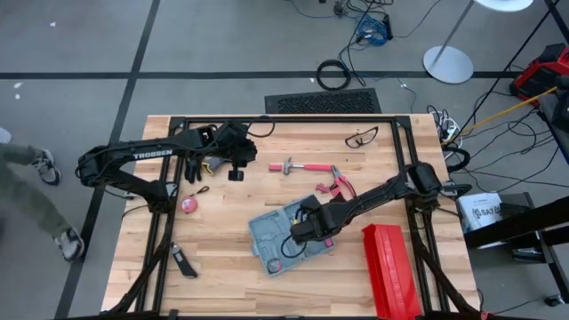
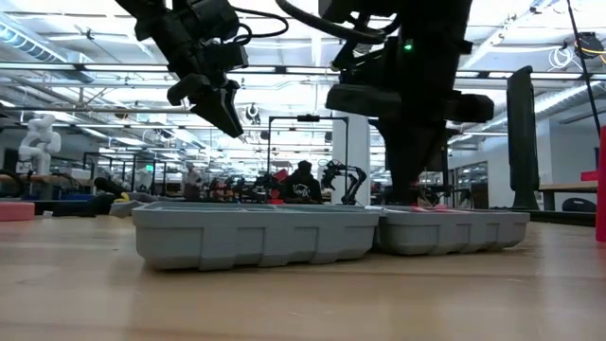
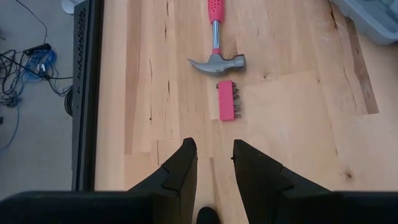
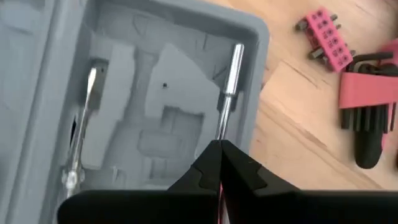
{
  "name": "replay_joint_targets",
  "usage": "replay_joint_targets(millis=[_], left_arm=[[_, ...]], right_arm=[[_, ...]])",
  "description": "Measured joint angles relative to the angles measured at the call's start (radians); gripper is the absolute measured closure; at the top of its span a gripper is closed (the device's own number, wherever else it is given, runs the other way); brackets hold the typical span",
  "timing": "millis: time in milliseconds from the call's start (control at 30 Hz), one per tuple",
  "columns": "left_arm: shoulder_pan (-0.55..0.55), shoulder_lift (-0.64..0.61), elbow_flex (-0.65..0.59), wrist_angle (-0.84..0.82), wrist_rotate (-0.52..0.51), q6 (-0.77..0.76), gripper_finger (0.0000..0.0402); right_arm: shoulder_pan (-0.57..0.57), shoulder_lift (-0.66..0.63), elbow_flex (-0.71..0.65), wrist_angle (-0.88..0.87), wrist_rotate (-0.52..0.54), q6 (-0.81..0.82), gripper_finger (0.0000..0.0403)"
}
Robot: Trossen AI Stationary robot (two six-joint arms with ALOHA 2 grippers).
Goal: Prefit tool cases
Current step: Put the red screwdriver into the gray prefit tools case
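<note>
Peeking inside the tool case (image 4: 155,106) (right wrist view only): a screwdriver (image 4: 229,87).

White lettering "TROSSEN" runs along the left arm (image 1: 151,156); no other text is legible on either arm

Bare wood under left hand (image 3: 211,163); hammer (image 3: 216,57), bit holder (image 3: 227,99) just ahead.

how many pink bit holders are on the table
2: one bit holder lies just off the hammer head; another lies beside the hex keys, near the case. More may be hidden under the arms.
</note>
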Motion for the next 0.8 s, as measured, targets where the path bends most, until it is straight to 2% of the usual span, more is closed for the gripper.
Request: replay_joint_targets(millis=[400,800], left_arm=[[0.000,0.000,0.000,-0.001,0.000,-0.001,0.0292],[0.000,0.000,0.000,-0.001,0.000,0.000,0.0292]], right_arm=[[-0.067,0.000,-0.051,0.106,-0.016,-0.079,0.0403],[-0.074,-0.004,-0.098,0.176,-0.027,-0.078,0.0403]])
